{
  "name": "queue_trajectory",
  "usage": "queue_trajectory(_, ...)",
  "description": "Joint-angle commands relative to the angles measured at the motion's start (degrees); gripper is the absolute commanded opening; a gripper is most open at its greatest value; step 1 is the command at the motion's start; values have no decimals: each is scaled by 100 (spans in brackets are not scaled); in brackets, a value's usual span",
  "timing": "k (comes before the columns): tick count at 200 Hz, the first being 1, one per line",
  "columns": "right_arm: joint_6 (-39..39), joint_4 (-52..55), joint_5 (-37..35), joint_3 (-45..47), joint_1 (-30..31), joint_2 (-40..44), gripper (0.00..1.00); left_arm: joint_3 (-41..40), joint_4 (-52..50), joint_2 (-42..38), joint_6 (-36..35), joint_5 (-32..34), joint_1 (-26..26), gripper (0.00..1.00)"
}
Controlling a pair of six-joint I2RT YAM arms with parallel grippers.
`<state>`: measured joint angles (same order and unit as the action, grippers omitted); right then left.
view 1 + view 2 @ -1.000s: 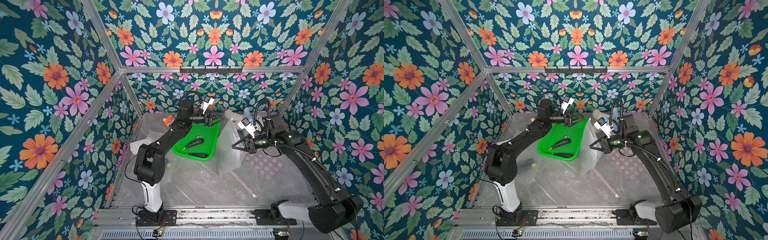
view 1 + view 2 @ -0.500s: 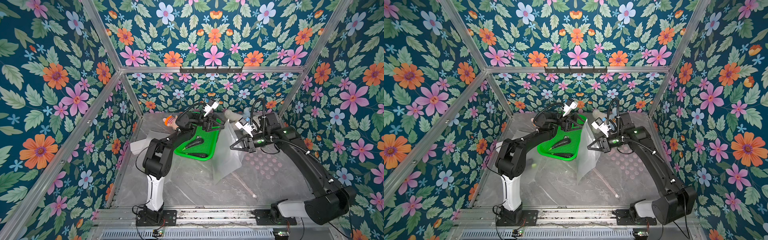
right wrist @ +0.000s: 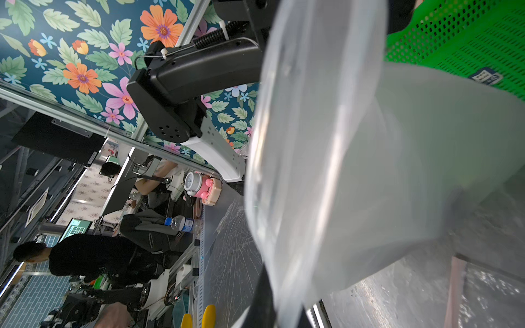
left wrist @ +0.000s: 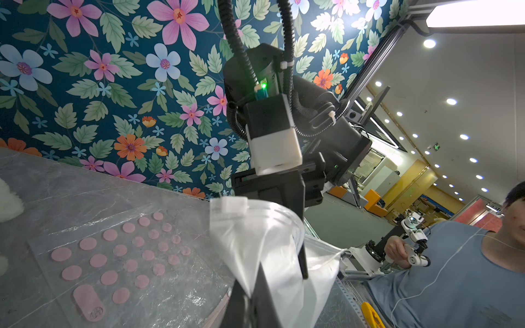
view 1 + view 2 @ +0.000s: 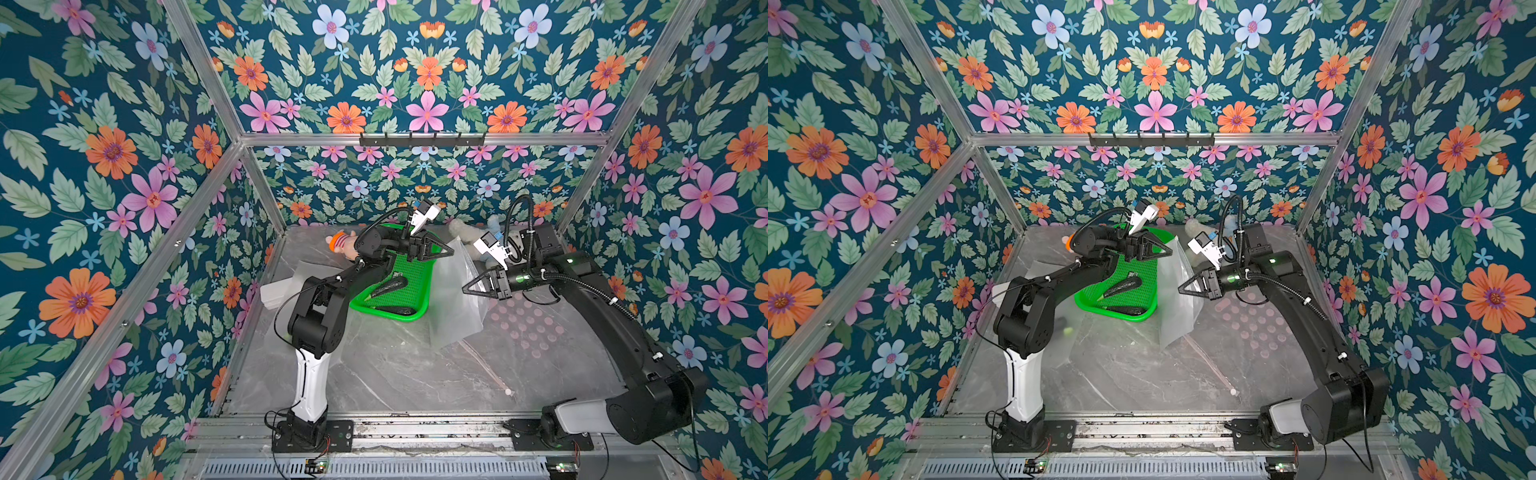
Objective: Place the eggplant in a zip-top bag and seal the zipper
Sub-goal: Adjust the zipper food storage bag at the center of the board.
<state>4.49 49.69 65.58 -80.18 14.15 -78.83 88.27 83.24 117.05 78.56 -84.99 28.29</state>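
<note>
left jaws and right jaws both closed on a plain clear plastic bag (image 5: 453, 303), hung upright between them, likely to open its mouth. pink-dotted translucent zip-top bag (image 5: 525, 328) lies flat on desk (image 5: 395, 374); dark eggplant (image 5: 388, 286) sits in green mesh basket (image 5: 405, 319).

A dark eggplant (image 5: 388, 286) lies in the green basket (image 5: 399, 318) beside a clear bag (image 5: 453, 299) held upright, while the dotted bag (image 5: 528, 332) lies flat on the table (image 5: 395, 374), its pink zipper (image 5: 484, 365) ending at a white slider (image 5: 508, 391).
</note>
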Motion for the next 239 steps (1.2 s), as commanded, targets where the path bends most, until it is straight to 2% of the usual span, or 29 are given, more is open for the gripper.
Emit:
queue_trajectory(1, -241, -306, -132, 79, -108, 74, 0, -169, -1075, -310, -1211, 424, -133, 0)
queue_trajectory(11, -359, -374, -344, 105, -144, 86, 0, -288, -2657, -612, -2677, 809, -190, 0)
queue_trajectory(19, -415, -387, -492, 103, -167, 88, 2, -152, -5034, -922, -4594, 1337, -197, 0)
queue_trajectory(22, -438, -383, -558, 101, -173, 92, 5, -21, -5965, -1021, -5334, 1644, -187, 0)
queue_trajectory(25, -452, -383, -641, 94, -176, 89, 12, 156, -6903, -1098, -6069, 2030, -153, 0)
queue_trajectory(29, -492, -400, -770, 93, -176, 108, 20, 372, -7805, -1144, -6683, 2509, -95, 0)
queue_trajectory(33, -536, -429, -906, 99, -175, 119, 25, 520, -8300, -1151, -6943, 2790, -51, 0)
queue_trajectory(49, -605, -510, -1320, 88, -175, 189, 39, 518, -8170, -1169, -6651, 3069, -91, 0)
queue_trajectory(63, -690, -665, -1682, 116, -175, 295, 49, 398, -8207, -1283, -6771, 3471, -42, 0)
queue_trajectory(95, -868, -1057, -2537, 137, -183, 617, 64, 164, -8282, -1466, -7080, 4160, 143, 0)
queue_trajectory(124, -1033, -1389, -2551, -28, -292, 551, 65, 95, -8359, -1548, -7358, 4425, 377, 0)
queue_trajectory(172, -1185, -1479, -2085, -539, -351, -27, 59, -417, -8332, -1970, -8337, 4843, 906, 0)
queue_trajectory(209, -1472, -1485, -1552, -704, -361, -465, 64, -809, -8000, -2233, -8440, 5066, 1064, 0)
queue_trajectory(239, -1606, -1662, -1314, -508, -363, -572, 64, -855, -7977, -2337, -8493, 5254, 1121, 0)
